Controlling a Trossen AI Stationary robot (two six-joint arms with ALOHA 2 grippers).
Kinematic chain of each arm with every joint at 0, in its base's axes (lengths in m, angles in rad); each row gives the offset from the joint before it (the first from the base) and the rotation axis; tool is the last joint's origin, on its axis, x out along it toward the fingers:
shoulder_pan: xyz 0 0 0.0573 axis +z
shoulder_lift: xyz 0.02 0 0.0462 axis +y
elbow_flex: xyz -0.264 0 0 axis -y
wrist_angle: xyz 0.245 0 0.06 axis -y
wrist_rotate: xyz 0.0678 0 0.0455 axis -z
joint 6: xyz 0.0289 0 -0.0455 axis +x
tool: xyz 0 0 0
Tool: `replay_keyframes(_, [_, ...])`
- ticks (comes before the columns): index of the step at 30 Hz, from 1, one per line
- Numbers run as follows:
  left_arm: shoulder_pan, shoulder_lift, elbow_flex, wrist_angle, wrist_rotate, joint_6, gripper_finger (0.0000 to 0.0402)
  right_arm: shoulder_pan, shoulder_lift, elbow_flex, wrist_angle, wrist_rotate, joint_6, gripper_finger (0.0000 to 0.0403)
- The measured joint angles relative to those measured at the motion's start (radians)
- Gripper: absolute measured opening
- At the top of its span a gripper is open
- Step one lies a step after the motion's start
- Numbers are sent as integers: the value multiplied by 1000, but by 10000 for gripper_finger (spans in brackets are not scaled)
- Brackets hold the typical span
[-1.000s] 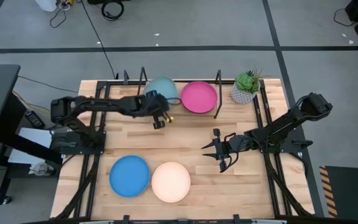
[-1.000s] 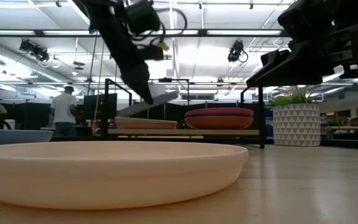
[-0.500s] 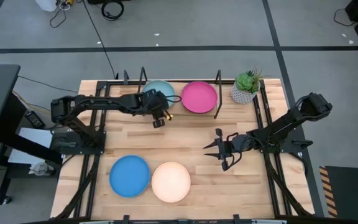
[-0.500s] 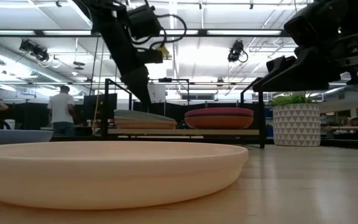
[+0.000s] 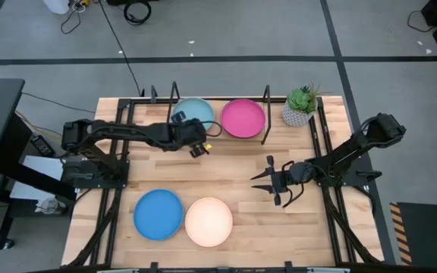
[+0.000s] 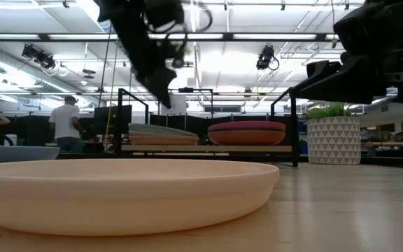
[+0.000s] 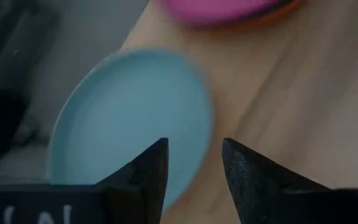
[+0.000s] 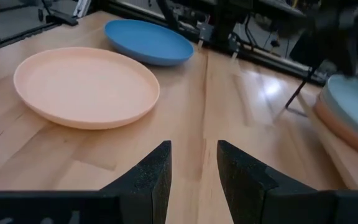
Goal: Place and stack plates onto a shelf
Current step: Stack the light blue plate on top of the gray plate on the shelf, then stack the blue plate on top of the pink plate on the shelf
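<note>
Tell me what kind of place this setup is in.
Most likely a robotics lab or workshop in a large open hall. The wooden table stands on bare grey floor with cables trailing across it, and the low view shows ceiling strip lights and a person standing in the background.

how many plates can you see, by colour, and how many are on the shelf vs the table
light blue plate: 1, on the shelf
magenta plate: 1, on the shelf
bright blue plate: 1, on the table
peach plate: 1, on the table
Total seen from above: 4. The low view shows more plates beneath both shelf stacks; their number is unclear.
</note>
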Motion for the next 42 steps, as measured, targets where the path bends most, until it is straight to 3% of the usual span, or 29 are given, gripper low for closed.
replay_keyframes(6, [33,21,-104,25,-117,-42,150,-1,0,0,16,-4,-53,134])
replay_keyframes(10, [38,32,-136,26,-174,23,143,-1,0,1,31,-8,-64,134])
replay_keyframes(20, [-4,-31,-27,6,-192,82,142,-13,0,1,29,-34,-51,134])
replay_keyframes(22, [-19,-43,-9,-13,-73,68,142,-13,0,1,11,-34,-40,134])
replay_keyframes(24, [-32,-57,0,-27,147,-5,142,-13,0,1,4,-35,-27,134])
replay_keyframes(27, [-70,-54,0,-63,506,-208,142,-13,0,1,-11,-33,-28,134])
replay_keyframes(29, [-123,-43,0,-88,643,-362,142,-14,0,1,-11,-33,-47,134])
replay_keyframes(36, [-393,-33,-2,-245,675,-799,142,-21,0,1,19,-38,-171,134])
replay_keyframes(42, [-607,-22,-1,-226,638,-1202,142,-75,0,2,71,-106,-250,134])
